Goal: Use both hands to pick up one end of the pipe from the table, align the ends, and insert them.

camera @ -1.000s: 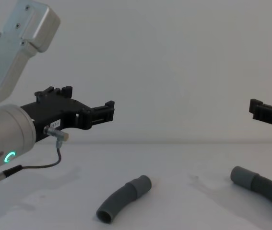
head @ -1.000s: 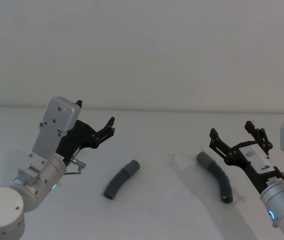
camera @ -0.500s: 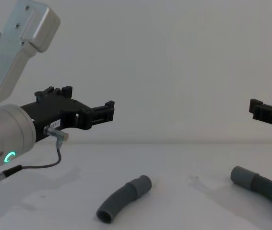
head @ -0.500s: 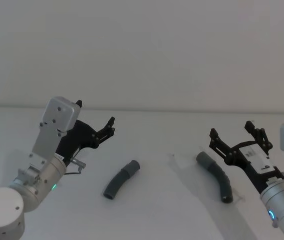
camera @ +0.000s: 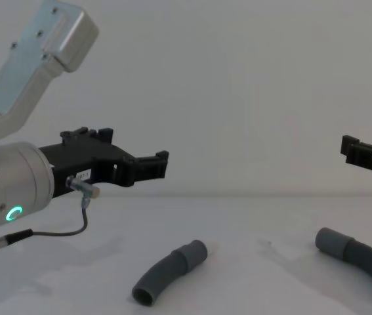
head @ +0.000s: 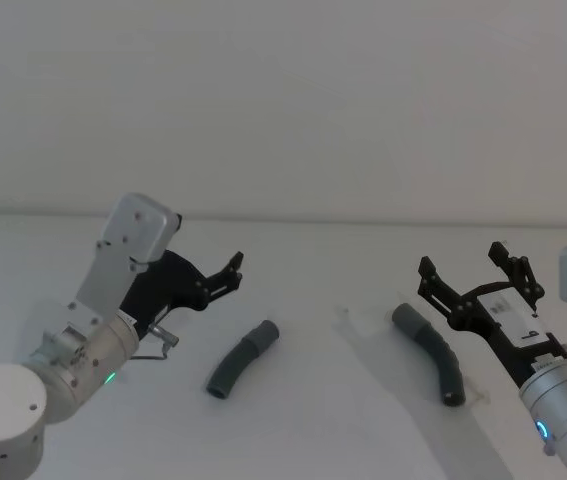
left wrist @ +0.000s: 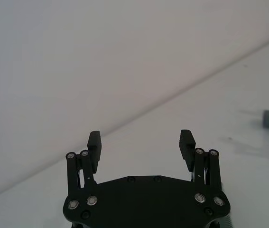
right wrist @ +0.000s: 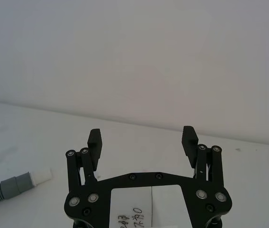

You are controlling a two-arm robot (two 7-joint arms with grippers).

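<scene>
Over the worktop [head: 343, 430], left fingers [left wrist: 94, 141]: apart, empty, raised to the left of the left hose [head: 241, 358].
Across from them, right fingers [right wrist: 94, 138]: apart, empty, above and just right of the right hose [head: 433, 352].
Hoses: flat, well apart, long axes running away from me.
Nearer arm: I'd say right.

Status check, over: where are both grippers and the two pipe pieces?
Left gripper open, empty, above table. Right gripper open, empty. Left pipe piece and right pipe piece lie apart, untouched. Nothing between them.
</scene>
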